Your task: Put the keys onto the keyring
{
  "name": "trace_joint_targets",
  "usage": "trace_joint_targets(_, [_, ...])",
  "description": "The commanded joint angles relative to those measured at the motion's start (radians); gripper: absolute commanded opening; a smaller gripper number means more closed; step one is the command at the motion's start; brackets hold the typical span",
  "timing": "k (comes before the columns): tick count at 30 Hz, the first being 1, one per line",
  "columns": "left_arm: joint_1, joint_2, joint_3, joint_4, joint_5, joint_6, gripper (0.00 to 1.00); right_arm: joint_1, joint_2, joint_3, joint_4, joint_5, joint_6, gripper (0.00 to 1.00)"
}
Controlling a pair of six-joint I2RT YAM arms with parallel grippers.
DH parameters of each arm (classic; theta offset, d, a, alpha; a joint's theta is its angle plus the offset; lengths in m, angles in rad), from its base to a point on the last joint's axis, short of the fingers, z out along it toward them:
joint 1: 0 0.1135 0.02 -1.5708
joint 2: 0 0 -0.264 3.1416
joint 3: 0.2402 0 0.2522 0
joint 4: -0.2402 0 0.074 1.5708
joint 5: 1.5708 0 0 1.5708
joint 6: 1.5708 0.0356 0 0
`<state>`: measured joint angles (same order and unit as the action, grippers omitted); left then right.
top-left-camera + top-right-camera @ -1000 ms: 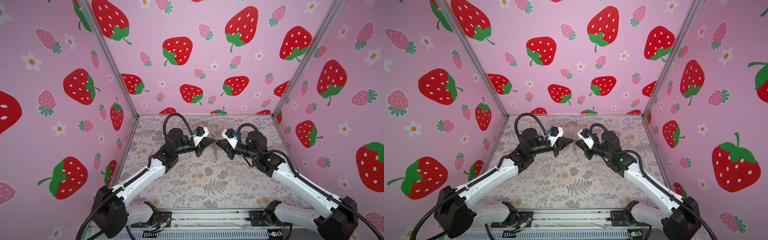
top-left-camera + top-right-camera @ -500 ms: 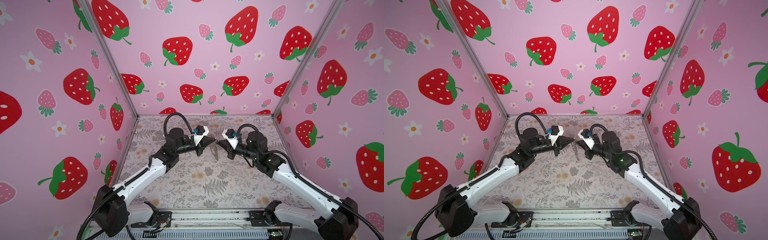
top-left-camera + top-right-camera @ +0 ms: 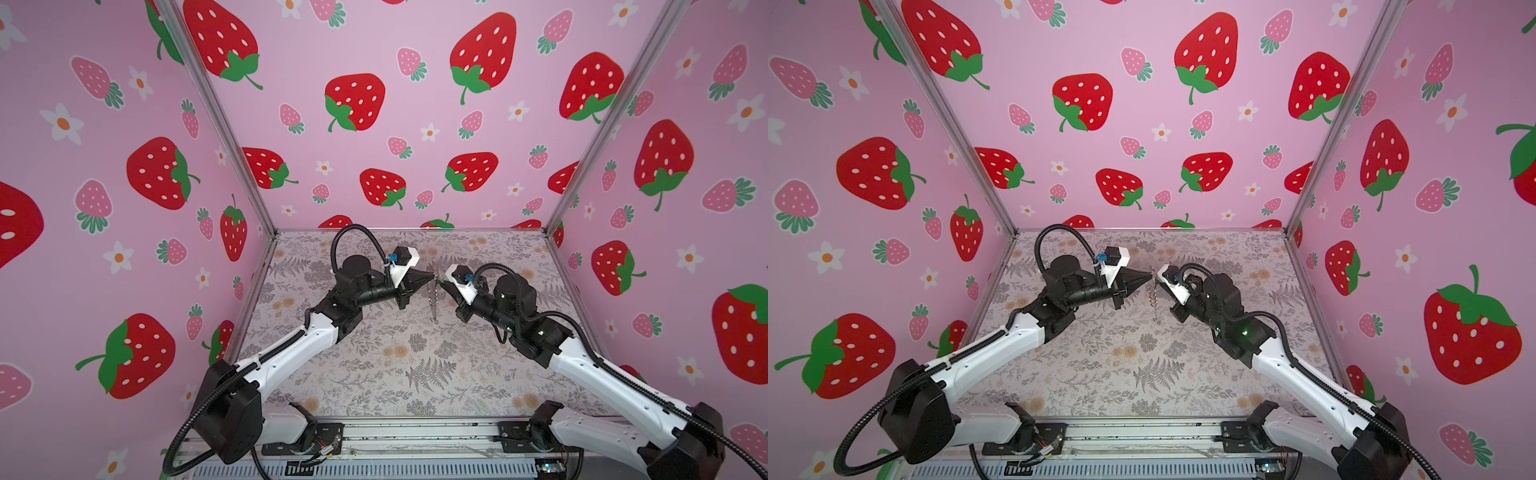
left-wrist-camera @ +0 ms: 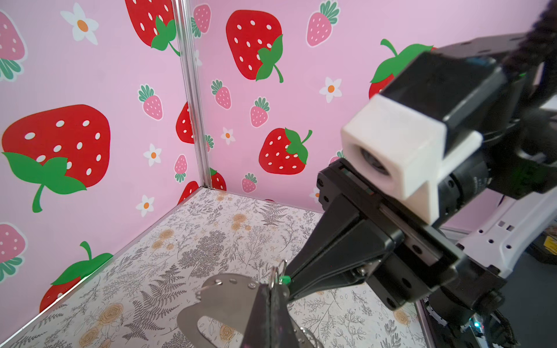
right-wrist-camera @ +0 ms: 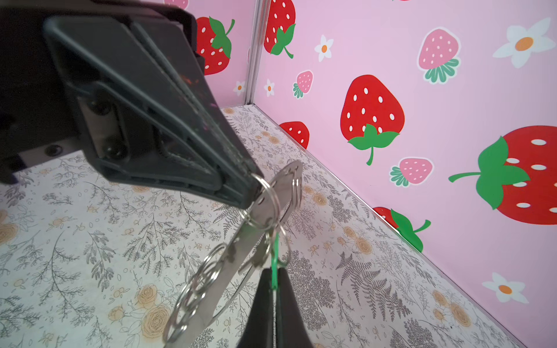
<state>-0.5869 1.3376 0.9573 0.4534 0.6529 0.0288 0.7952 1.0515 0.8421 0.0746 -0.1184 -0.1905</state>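
The keyring (image 3: 433, 301) is a taupe strap with a row of small metal rings, and it hangs above the floor between both arms. It shows in both top views (image 3: 1153, 303). My left gripper (image 4: 272, 289) is shut on a ring at the strap's (image 4: 217, 298) top end. My right gripper (image 5: 273, 275) is shut on the green key tag (image 5: 275, 262), whose tip also shows in the left wrist view (image 4: 284, 279). The tag's end touches the strap's (image 5: 241, 250) rings just below the left fingertips (image 5: 253, 186). Whether the tag's small ring is linked to a strap ring I cannot tell.
The floor (image 3: 395, 365) is a fern-and-flower patterned sheet. Pink strawberry walls (image 3: 374, 124) close in the left, back and right sides. The two gripper tips (image 3: 432, 277) nearly meet in mid-air over the back middle of the floor.
The right jaws have closed the last bit on the green tag. The hanging strap has swung slightly. The left arm has hardly moved, but the right hand has tilted, its wrist sinking lower.
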Motion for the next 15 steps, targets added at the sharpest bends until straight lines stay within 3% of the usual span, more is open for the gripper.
trace_joint_targets(1, [0.010, -0.005, 0.045, 0.107, -0.039, -0.027, 0.00, 0.027, 0.002, -0.018, -0.013, 0.068, -0.044, 0.00])
trace_joint_targets(9, [0.011, -0.002, 0.039, 0.095, -0.015, -0.026, 0.00, 0.036, -0.044, -0.043, -0.002, 0.095, -0.081, 0.02])
trace_joint_targets(15, [0.018, -0.001, 0.033, 0.070, 0.050, -0.006, 0.00, 0.034, -0.104, -0.023, -0.061, 0.124, -0.107, 0.30])
